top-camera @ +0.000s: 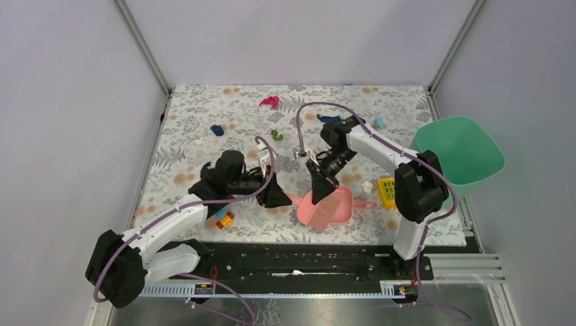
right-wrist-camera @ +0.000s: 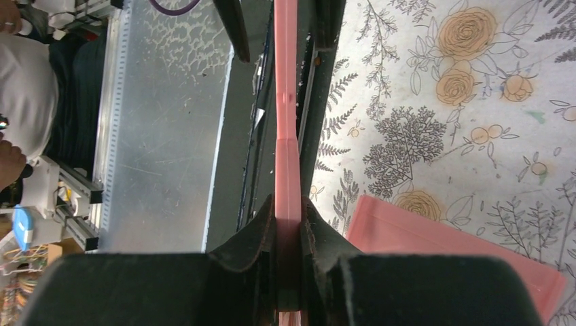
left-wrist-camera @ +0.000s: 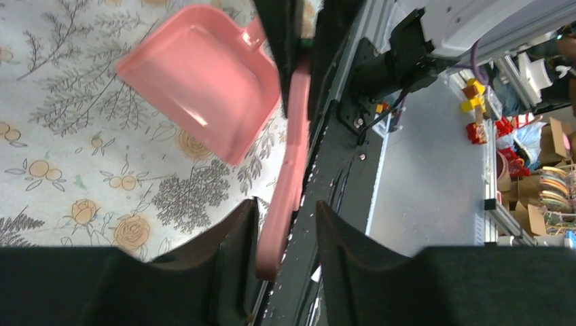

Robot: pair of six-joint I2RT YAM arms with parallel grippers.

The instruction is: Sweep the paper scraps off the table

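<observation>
the right gripper [right-wrist-camera: 288, 207] was clenched on the pink brush [right-wrist-camera: 286, 102], fingers pressed flat against its handle. the left gripper [left-wrist-camera: 285, 207] stood parted around the handle's other end, seemingly not squeezing it. the pink dustpan [left-wrist-camera: 204, 75] lay close by. the paper scraps [top-camera: 270, 102] sat scattered over the far half of the table [top-camera: 190, 163]

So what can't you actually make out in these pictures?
- Top view: the scraps are too small to read as paper, and neither wrist view shows them.
- Both wrist views: one end of the handle is buried in the right gripper.
- Right wrist view: the dustpan is cut off by the frame edge and the dark fingers.
</observation>
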